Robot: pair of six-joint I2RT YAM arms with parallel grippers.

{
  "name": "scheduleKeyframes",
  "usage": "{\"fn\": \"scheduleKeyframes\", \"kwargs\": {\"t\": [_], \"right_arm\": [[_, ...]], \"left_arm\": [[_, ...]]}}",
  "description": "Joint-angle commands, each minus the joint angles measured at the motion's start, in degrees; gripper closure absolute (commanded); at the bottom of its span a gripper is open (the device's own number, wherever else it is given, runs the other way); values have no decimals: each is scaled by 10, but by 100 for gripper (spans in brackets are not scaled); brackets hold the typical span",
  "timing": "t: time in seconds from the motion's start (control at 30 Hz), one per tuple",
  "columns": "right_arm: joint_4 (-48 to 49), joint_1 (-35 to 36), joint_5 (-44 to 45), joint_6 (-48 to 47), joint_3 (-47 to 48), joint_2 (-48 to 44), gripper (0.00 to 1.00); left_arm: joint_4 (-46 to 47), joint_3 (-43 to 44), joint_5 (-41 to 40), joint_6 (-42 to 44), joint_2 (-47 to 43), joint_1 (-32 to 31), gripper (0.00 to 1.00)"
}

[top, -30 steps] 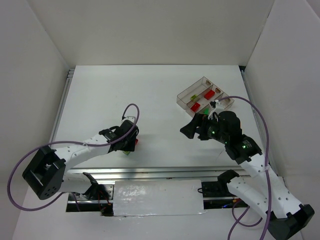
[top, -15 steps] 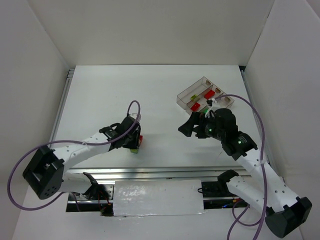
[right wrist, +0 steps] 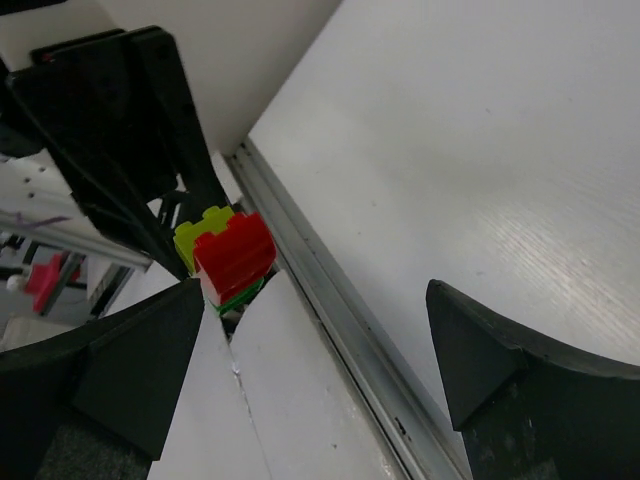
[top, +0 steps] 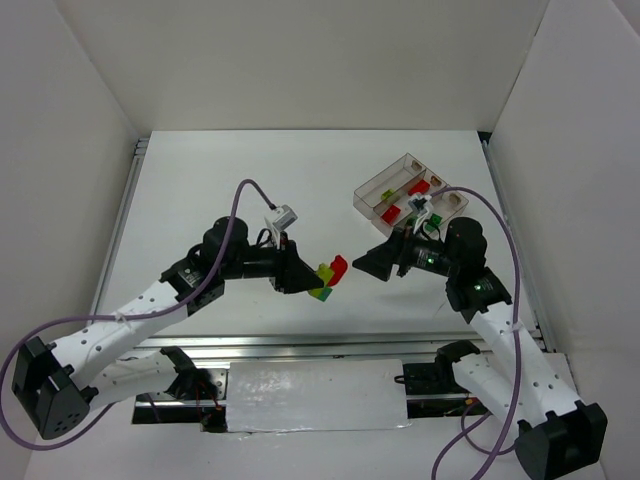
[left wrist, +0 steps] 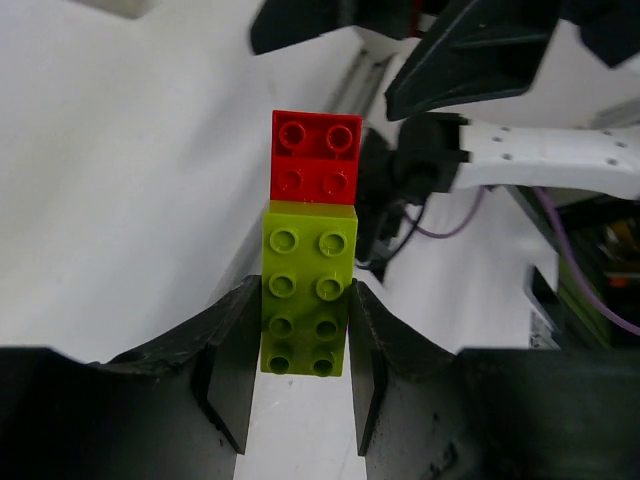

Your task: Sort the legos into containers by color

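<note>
My left gripper (top: 306, 277) is shut on a stack of legos held off the table: a yellow-green brick (left wrist: 307, 290) between its jaws, with a red brick (left wrist: 316, 157) on its far end. In the right wrist view the red brick (right wrist: 235, 252) sits by the yellow-green brick (right wrist: 195, 235), a green sliver (right wrist: 240, 295) beneath. My right gripper (top: 368, 264) stands open, facing the stack a short way to its left. The containers (top: 372, 186) stand at the back right, holding red (top: 390, 212) and green (top: 388, 192) legos.
White walls enclose the table on three sides. A metal rail (top: 300, 342) runs along the near edge, with the arm bases and purple cables on its near side. In the left wrist view the right arm's fingers (left wrist: 470, 60) loom just past the stack.
The left gripper closed on the stack near the table's front, lifted it and swung it right toward the right gripper. The right gripper shifted slightly left and stayed open.
</note>
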Motion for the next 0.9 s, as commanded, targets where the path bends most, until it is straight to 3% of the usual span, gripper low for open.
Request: {"fn": "scheduleKeyframes", "kwargs": {"t": [0.0,0.23,0.37,0.5,0.67,0.77,0.87], "right_arm": [[97,-8,-107,-3,3,-13,1],[265,-10,-218,103,-29,8,9],[304,-8,-230,131,-43,11,15],[294,7,-235,116,-46,14,15],[376,17,-247,154,-76,-8,10],[368,17,-231,151,-74,-19,9],[273,18,-164,102,-62,-35,8]], "left_arm": [[139,-15,152,-32,-12,-3,100],[192,-22,178,-55,-8,-3,100],[199,-22,170,-60,1,-3,100],[198,-21,150,-61,8,-3,100],[212,-18,154,-71,27,-3,100],[219,-17,153,-75,32,-3,100],[219,-18,149,-75,29,-2,100]]}}
